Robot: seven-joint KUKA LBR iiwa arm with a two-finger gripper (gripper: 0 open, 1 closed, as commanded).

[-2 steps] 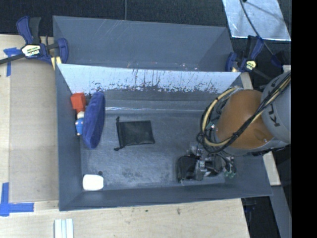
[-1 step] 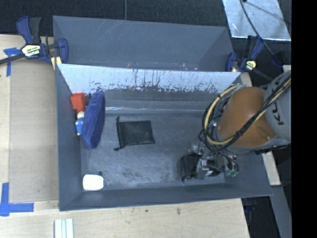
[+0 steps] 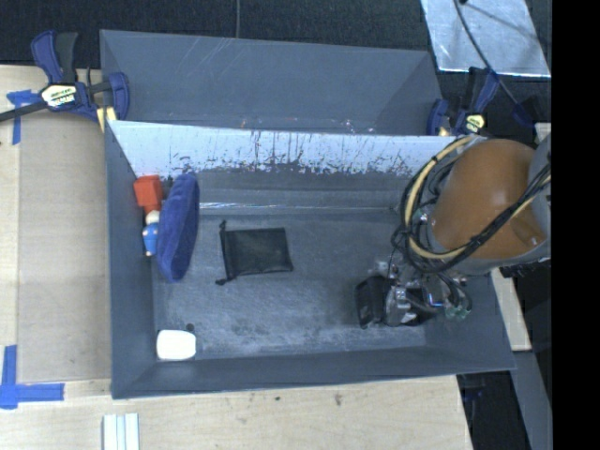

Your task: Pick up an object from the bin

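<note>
Gripper point(image 3: 377, 306) down at bin floor point(image 3: 309, 319) — grip state cannot be told, nothing seen held — black pouch point(image 3: 255, 251) nearby, unpicked.

A dark speckled floor point(image 3: 319, 3) runs behind, a thin cable point(image 3: 236, 7) trailing across it and a shiny silver sheet point(image 3: 497, 36) at the right. A pale tabletop point(image 3: 56, 251) lies left and in front.

The bin point(image 3: 131, 326) is seen in grey, its far wall paler and streaked with dark vertical marks. At the left of the frame an orange-red block point(image 3: 147, 192) is shown beside a deep blue cloth bundle point(image 3: 178, 225). A flat black pouch point(image 3: 255, 251) is seen mid-frame and a white lump point(image 3: 175, 345) at lower left. The gripper point(image 3: 380, 303) is black, the wrist cover point(image 3: 487, 204) orange-brown
</note>
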